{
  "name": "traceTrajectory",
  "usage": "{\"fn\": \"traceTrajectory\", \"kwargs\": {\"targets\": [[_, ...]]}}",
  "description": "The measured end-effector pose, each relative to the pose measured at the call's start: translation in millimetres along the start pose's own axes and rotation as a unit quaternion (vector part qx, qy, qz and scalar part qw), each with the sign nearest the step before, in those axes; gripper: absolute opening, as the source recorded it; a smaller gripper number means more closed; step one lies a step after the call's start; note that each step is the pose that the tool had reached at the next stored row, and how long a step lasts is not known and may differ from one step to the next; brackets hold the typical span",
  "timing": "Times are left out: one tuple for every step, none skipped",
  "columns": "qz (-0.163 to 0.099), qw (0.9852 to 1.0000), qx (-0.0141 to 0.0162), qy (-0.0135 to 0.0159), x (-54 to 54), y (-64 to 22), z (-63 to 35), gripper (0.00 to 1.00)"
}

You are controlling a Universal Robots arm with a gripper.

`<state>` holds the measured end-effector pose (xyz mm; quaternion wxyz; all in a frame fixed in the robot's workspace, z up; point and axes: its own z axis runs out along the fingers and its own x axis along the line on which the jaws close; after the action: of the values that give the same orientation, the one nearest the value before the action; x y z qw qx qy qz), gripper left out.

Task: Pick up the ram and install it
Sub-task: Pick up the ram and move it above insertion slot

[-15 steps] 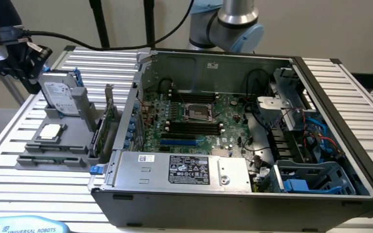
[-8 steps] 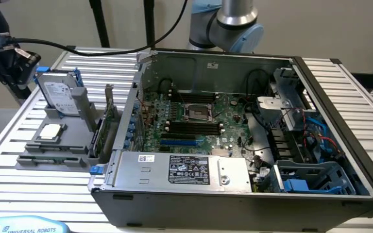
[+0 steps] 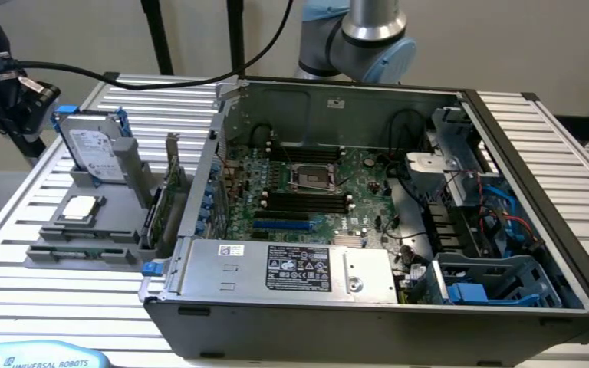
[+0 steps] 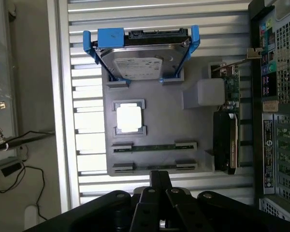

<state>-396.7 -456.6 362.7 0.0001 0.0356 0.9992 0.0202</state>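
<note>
The ram (image 4: pixel 154 146) is a thin green stick lying on edge in a slot of the grey holder (image 4: pixel 183 121). A second such stick (image 4: pixel 157 167) lies in the slot beside it. In the exterior view the ram (image 3: pixel 82 251) is at the holder's near end, left of the open computer case (image 3: pixel 376 307). My gripper (image 4: pixel 159 176) hangs above the holder with its black fingers shut together and nothing between them. Its tip lines up over the second stick. The black memory slots (image 3: pixel 300 203) lie on the motherboard above and below the processor socket.
The holder also carries a hard drive in a blue frame (image 4: pixel 140 60), a square silver processor (image 4: pixel 129 118) and an upright expansion card (image 4: pixel 227 130). The case's rear wall (image 4: pixel 280 96) stands right beside the holder. A slatted metal table (image 3: pixel 28 207) lies underneath. Cables hang at the exterior view's left.
</note>
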Motion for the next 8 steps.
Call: {"fn": "traceTrajectory", "kwargs": {"targets": [[0.0, 1.0, 0.0, 0.0, 0.0, 0.0, 0.0, 0.11], [0.0, 1.0, 0.0, 0.0, 0.0, 0.0, 0.0, 0.11], [0.0, 1.0, 0.0, 0.0, 0.0, 0.0, 0.0, 0.11], [0.0, 1.0, 0.0, 0.0, 0.0, 0.0, 0.0, 0.11], [0.0, 1.0, 0.0, 0.0, 0.0, 0.0, 0.0, 0.11], [0.0, 1.0, 0.0, 0.0, 0.0, 0.0, 0.0, 0.11], [0.0, 1.0, 0.0, 0.0, 0.0, 0.0, 0.0, 0.11], [0.0, 1.0, 0.0, 0.0, 0.0, 0.0, 0.0, 0.11]]}}
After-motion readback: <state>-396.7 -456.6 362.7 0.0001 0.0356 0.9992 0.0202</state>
